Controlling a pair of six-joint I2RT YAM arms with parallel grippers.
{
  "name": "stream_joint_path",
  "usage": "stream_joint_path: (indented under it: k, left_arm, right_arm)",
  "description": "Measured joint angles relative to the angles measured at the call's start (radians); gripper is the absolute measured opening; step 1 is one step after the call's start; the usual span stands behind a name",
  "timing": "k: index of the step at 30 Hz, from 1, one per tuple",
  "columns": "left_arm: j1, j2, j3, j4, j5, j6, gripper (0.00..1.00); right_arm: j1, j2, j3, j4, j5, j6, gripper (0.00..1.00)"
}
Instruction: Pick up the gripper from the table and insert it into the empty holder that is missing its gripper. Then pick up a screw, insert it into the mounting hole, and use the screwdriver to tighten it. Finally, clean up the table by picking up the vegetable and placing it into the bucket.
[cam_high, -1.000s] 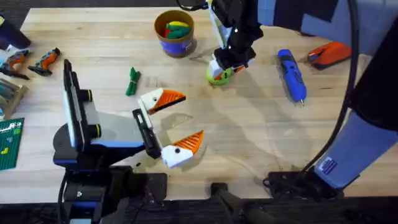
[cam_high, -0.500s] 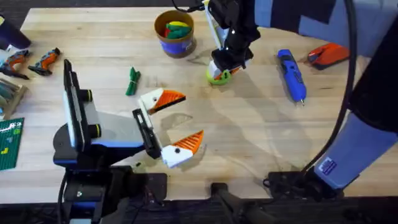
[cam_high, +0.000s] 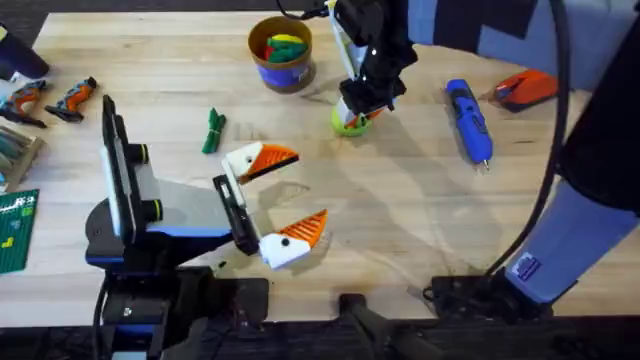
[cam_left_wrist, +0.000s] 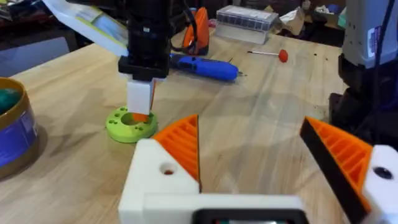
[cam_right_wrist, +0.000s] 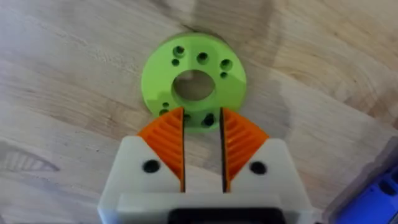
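Observation:
My right gripper (cam_high: 352, 110) hangs just above the lime-green disc (cam_right_wrist: 193, 78), its orange pads (cam_right_wrist: 171, 140) drawn close together. Nearer the table's front, my left gripper (cam_high: 280, 200) stands open and holds nothing. Both its white holder blocks (cam_left_wrist: 163, 180) carry orange ribbed gripper tips (cam_left_wrist: 181, 144). A round hole (cam_left_wrist: 168, 169) shows in one block. The blue screwdriver (cam_high: 468, 120) lies to the right of the disc. The dark green vegetable (cam_high: 212, 131) lies left of centre. The blue bucket (cam_high: 281, 54) stands at the back and holds toy pieces.
A red tool (cam_high: 530, 88) lies at the far right. Small orange-and-black tools (cam_high: 60, 98) and a green board (cam_high: 17, 232) sit at the left edge. A thin rod with a red knob (cam_left_wrist: 273, 55) lies beyond the screwdriver.
My right gripper has shifted slightly back and up over the green disc. The left arm has not moved.

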Motion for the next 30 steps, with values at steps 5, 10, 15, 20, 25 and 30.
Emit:
stream_joint_path:
  k: [5,10,15,20,25,30]
  left_arm:
    - [0.000,0.000,0.000,0.000,0.000,0.000,0.985]
    - [0.000,0.000,0.000,0.000,0.000,0.000,0.985]
    - [0.000,0.000,0.000,0.000,0.000,0.000,0.985]
    - [0.000,0.000,0.000,0.000,0.000,0.000,0.986]
    - [0.000,0.000,0.000,0.000,0.000,0.000,0.986]
    - [0.000,0.000,0.000,0.000,0.000,0.000,0.986]
  right_arm:
    - [0.000,0.007,0.000,0.003,0.000,0.000,0.280]
    - [0.000,0.007,0.000,0.003,0.012,0.000,0.239]
    - [0.006,0.007,0.000,0.003,0.027,0.000,0.138]
    - [0.005,0.007,0.002,-0.001,0.047,-0.002,0.013]
    - [0.002,0.007,0.002,-0.001,0.053,-0.003,0.008]
    - [0.003,0.007,0.002,-0.001,0.056,-0.003,0.007]
